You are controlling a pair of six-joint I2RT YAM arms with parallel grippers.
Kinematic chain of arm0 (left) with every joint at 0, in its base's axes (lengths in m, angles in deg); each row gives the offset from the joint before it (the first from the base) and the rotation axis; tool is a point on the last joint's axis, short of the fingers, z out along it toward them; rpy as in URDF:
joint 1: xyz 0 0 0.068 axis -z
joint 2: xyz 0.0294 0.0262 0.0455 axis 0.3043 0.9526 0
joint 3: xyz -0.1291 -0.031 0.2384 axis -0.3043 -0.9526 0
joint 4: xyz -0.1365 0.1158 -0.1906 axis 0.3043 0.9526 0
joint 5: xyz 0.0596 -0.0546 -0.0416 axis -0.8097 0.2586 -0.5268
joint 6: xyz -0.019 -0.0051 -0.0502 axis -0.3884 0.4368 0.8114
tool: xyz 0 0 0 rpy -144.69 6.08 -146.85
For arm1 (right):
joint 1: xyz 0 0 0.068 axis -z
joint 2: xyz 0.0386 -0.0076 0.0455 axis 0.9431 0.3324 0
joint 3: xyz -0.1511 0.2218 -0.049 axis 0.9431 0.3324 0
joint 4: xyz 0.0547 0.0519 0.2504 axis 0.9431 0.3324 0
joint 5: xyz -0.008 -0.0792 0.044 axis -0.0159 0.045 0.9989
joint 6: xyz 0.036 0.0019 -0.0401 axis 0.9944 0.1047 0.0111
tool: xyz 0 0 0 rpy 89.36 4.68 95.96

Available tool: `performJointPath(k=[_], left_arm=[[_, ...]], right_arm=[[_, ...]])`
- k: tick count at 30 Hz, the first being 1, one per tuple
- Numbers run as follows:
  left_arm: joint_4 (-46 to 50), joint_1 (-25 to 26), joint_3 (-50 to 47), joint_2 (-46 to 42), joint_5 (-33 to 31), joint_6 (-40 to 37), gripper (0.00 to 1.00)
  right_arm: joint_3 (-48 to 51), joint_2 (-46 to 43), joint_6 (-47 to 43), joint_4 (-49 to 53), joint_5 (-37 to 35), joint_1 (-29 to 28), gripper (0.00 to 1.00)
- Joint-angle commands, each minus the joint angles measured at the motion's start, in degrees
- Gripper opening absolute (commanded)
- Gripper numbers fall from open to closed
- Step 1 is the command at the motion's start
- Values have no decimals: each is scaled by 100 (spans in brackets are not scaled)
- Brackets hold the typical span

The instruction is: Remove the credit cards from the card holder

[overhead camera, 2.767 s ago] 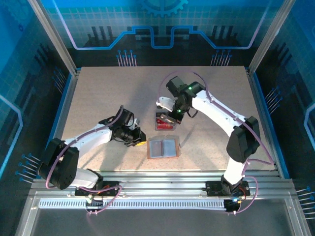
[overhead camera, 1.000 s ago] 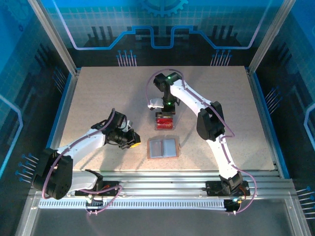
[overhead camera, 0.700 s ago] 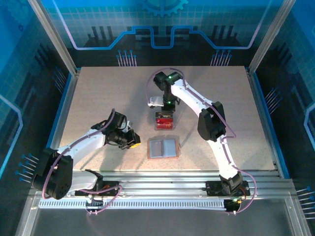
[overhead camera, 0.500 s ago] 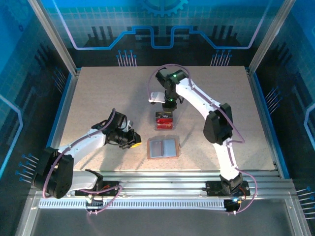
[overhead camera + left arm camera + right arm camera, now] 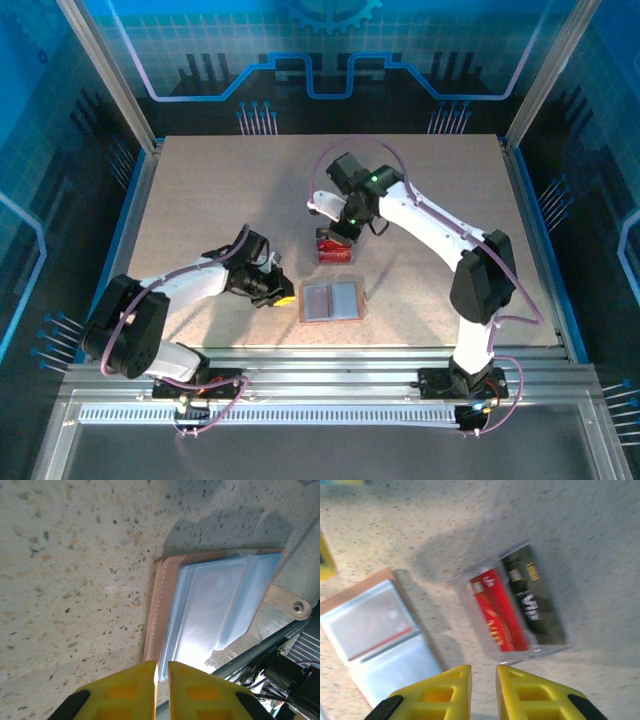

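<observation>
Wallet lies open on desk; cards in clear box at its 12 o'clock. Left claw nearly pressed together at wallet edge; right claw nearly pressed together, pinching nothing.

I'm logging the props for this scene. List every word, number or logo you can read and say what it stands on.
Red card in the clear box: whitish lettering along its length, reading "CITY".
Dark card beside it: gold and whitish lettering, too blurred to read.
Card holder: no text seen on its brown edge or pale panels.
</observation>
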Motion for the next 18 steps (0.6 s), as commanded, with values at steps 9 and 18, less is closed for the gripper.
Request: performJointPath(k=[9,18], left_arm=[[-103,404,484,719,235,-54,10],[4,430,481,928,154,-133,8]], right_arm=[[1944,-1011,3713,-1502,704,-612,9],[2511,-905,5595,-2158,1145,-1047,3]])
